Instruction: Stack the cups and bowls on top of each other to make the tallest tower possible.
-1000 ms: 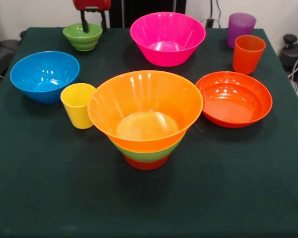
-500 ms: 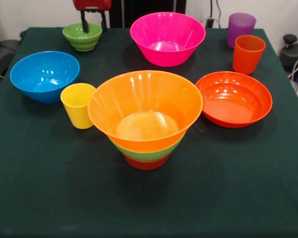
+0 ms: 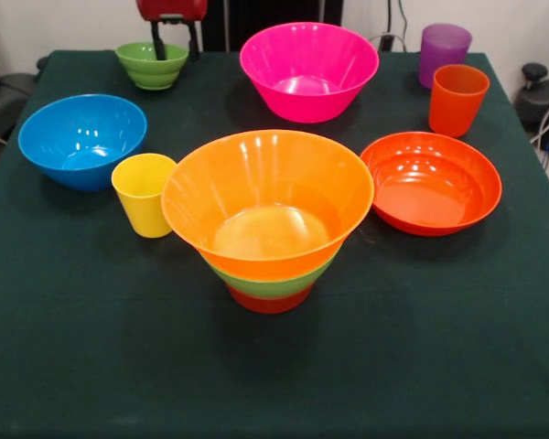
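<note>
The dark green table (image 3: 91, 366) carries everything. Largest on it is the tower (image 3: 267, 219) near the middle of the surface: a large yellow-orange bowl (image 3: 267, 197) nested in a medium green bowl (image 3: 273, 285), which sits in a small red-orange bowl (image 3: 270, 302) at the base. The large pink bowl (image 3: 308, 71) stands upright near the middle of the far edge. The shallow orange bowl (image 3: 431, 183) lies beside the tower toward the right edge, close to it but apart. The blue bowl (image 3: 82, 140) sits near the left edge. The small ribbed green bowl (image 3: 152, 65) is at the far left corner, and the gripper (image 3: 176, 41) comes down onto it with one finger inside the bowl and the other outside, the jaws pinching its rim. Of the cups, the orange cup (image 3: 457, 99) stands near the far right corner, the purple cup (image 3: 444, 50) just behind it at the corner, and the yellow cup (image 3: 144, 194) stands between the blue bowl and the tower
</note>
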